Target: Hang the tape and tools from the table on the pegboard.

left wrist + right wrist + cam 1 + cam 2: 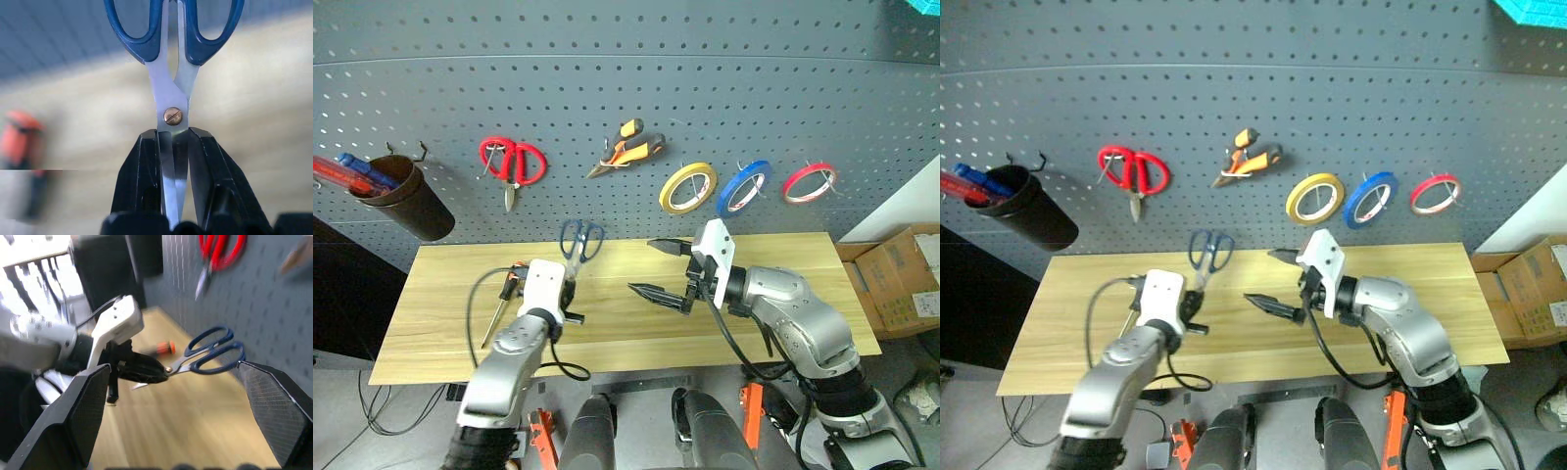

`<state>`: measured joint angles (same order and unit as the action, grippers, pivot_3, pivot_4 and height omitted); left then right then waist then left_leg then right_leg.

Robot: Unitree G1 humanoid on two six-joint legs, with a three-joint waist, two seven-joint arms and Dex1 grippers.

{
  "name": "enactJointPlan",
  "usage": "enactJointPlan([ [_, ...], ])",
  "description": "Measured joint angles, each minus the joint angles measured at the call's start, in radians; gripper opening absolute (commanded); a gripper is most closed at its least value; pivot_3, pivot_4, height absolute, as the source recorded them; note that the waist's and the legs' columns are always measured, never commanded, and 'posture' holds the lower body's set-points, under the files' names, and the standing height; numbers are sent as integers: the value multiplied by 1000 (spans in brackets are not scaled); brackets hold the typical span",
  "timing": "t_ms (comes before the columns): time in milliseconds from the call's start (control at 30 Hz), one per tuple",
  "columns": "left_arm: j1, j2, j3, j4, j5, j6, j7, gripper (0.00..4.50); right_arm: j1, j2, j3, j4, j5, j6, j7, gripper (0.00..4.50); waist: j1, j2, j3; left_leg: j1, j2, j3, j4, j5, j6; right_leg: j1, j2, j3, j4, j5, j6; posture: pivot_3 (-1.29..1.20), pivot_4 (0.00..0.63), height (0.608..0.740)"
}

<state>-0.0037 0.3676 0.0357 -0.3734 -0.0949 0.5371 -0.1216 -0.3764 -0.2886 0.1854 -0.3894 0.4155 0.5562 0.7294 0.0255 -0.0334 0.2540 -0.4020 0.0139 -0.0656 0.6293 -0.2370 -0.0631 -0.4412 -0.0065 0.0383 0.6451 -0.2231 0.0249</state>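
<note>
Over the pale tabletop (783, 294), the left claw (570, 290) is clamped on the blades of the blue-handled scissors (580, 239), handles raised toward the pegboard (705, 88). A small orange-handled tool (506, 294) lies just left of it. The right claw (664, 271) hangs spread wide, holding nothing. Pliers (628, 146) and the blue tape (744, 187) already hang. No writing is readable.

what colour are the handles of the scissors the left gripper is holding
Dark blue. The scissors show best in the left wrist view, blades clamped in the left gripper.
</note>
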Motion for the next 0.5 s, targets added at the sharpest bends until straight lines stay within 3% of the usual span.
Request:
enactJointPlan([
  [333,324,-33,42,-128,127,-280,42,476,39,58,-58,-41,134,44,-64,4500,29,-11,-34,1,-2,5,1,0,1,1,0,0,-1,0,0,246,96,740],
  [500,351,-70,52,-153,172,-367,72,476,27,67,-67,-33,139,31,-63,4500,49,-11,-57,4,-1,6,2,1,3,4,4,0,0,1,-2,258,80,740],
])
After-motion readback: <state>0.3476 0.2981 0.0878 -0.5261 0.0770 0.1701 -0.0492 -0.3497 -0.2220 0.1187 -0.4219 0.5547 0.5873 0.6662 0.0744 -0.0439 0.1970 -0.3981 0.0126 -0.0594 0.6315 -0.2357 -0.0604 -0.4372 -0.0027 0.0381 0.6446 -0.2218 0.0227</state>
